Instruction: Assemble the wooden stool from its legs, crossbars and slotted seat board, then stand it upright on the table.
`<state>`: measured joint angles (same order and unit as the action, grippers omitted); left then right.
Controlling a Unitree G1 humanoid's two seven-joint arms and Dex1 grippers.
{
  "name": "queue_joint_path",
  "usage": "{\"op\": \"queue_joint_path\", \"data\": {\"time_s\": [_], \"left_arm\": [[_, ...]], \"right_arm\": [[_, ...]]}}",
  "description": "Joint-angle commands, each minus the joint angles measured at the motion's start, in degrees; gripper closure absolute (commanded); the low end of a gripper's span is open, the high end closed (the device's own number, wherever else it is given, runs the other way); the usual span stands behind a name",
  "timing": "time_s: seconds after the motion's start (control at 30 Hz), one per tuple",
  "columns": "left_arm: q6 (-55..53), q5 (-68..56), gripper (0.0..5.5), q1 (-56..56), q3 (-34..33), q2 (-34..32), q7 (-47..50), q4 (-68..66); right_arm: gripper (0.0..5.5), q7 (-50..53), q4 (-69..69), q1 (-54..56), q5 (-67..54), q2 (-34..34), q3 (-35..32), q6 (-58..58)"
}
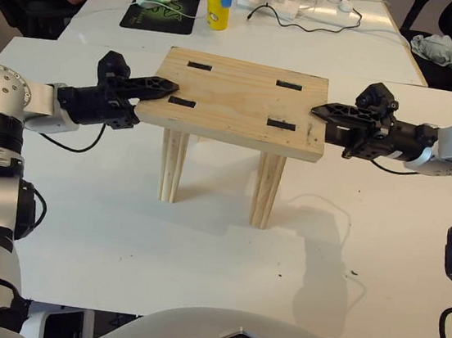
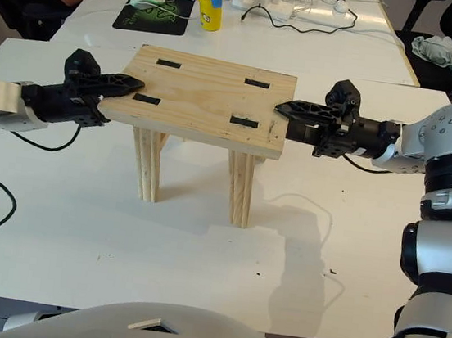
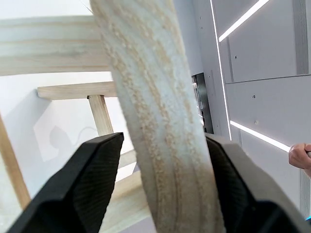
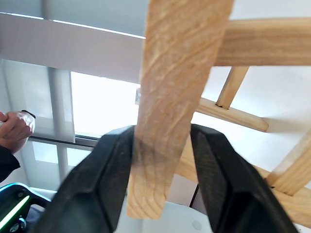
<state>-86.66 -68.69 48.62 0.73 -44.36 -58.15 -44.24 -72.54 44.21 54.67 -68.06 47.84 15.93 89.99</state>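
Already the stool [image 1: 235, 108] stands upright near the middle of the white table [image 1: 198, 264], its legs [image 1: 267, 189] planted and its seat board [image 2: 206, 92] level on top, four dark slots [image 1: 281, 125] showing in the face. From underneath, a crossbar [image 4: 233, 115] runs between the legs. The left gripper [image 1: 166, 89] pinches the seat's edge at nine o'clock, and the right gripper [image 1: 319, 112] does the same at three o'clock. Each pair of fingers [image 4: 114, 174] is closed flat against the top and underside of the board. Both arms reach in low and nearly level from the table's sides, forearms pointing at each other across the seat. By my reckoning the build is as good as done, and what remains is a clean let-go. Both pincers should spread together, then draw straight outward toward nine and three without lifting or twisting, so the stool isn't dragged or tipped. At twelve o'clock, well beyond the stool, a yellow bottle [image 1: 219, 2] stands beside a mouse pad [image 1: 158, 12].
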Motion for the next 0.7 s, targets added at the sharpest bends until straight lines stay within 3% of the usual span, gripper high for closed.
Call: {"op": "queue_joint_path", "data": {"time_s": [0.03, 0.17, 0.33, 0.43, 0.53, 0.6, 0.7], "left_arm": [[0.29, 2.78, 1.89, 0.94, -5.56, 0.85, -1.35, -2.29], [0.32, 2.98, 1.30, 0.98, -12.75, 0.94, -1.63, -3.76], [-0.19, 4.22, 0.61, -5.42, -20.17, -3.90, -2.98, -1.26], [4.41, 7.92, 0.17, -17.17, -21.47, -8.48, -7.10, 3.47], [14.91, 12.85, 0.10, -29.20, -23.14, -9.71, -10.41, 7.38], [18.77, 12.53, 0.10, -39.95, -27.45, -7.56, -10.67, 18.27], [24.61, 14.90, 0.10, -54.81, -26.13, -6.52, -13.60, 35.38]], "right_arm": [[2.64, -4.16, 2.92, -0.11, 2.99, -0.55, -4.64, 1.39], [2.00, -9.74, 2.14, -1.74, 1.44, 1.36, -6.45, 2.48], [1.27, -14.75, -3.21, -10.28, 0.22, 6.77, -8.55, 2.47], [0.79, -15.26, -6.38, -17.58, 1.71, 9.19, -12.50, 1.82], [0.33, -14.74, -11.91, -25.75, 4.61, 10.14, -14.48, -3.55], [0.33, -14.01, -19.84, -33.66, 6.76, 10.13, -16.63, -10.29], [0.33, -14.80, -39.18, -50.17, 9.36, 12.18, -18.96, -19.50]]}}
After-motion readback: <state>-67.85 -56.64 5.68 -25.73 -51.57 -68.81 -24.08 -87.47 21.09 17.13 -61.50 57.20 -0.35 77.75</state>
